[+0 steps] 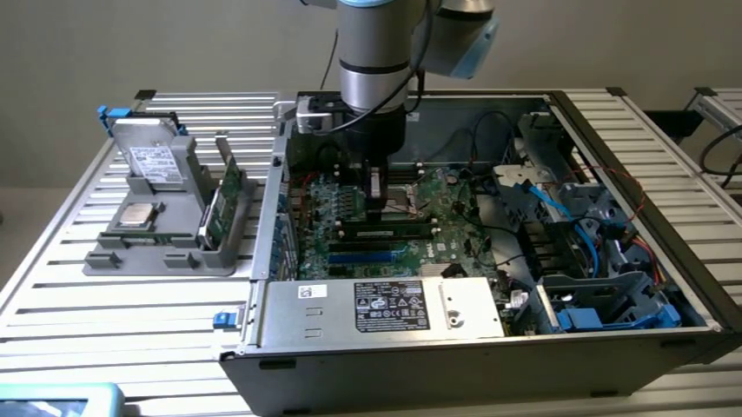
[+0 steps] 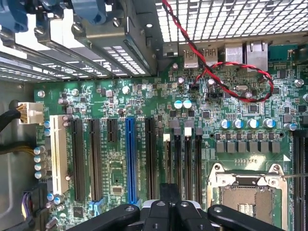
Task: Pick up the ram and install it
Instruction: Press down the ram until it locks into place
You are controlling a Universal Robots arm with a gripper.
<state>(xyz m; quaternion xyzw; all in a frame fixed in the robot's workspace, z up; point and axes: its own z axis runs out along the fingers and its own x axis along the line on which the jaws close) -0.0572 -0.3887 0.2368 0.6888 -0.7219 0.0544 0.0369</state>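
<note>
The ram [image 1: 383, 233] is a long, narrow green stick with black chips. It lies along a black slot on the motherboard [image 1: 447, 204] inside the open computer case. My gripper [image 1: 377, 184] hangs just above the board, a little beyond the ram as the exterior view shows it, and does not touch it. Its black fingers [image 2: 161, 211] are shut together with nothing between them. In the wrist view the gripper [image 2: 169, 195] sits over the near ends of the narrow memory slots [image 2: 183, 159], beside the processor socket [image 2: 245, 195].
The case walls [image 1: 269, 200] close in the board. A drive cage and blue cables [image 1: 557, 208] crowd the exterior view's right. A power supply [image 1: 388, 306] lies in front. A grey tray [image 1: 174, 252] outside the case holds a wide green card [image 1: 226, 195], a silver processor [image 1: 139, 215] and a drive [image 1: 156, 161].
</note>
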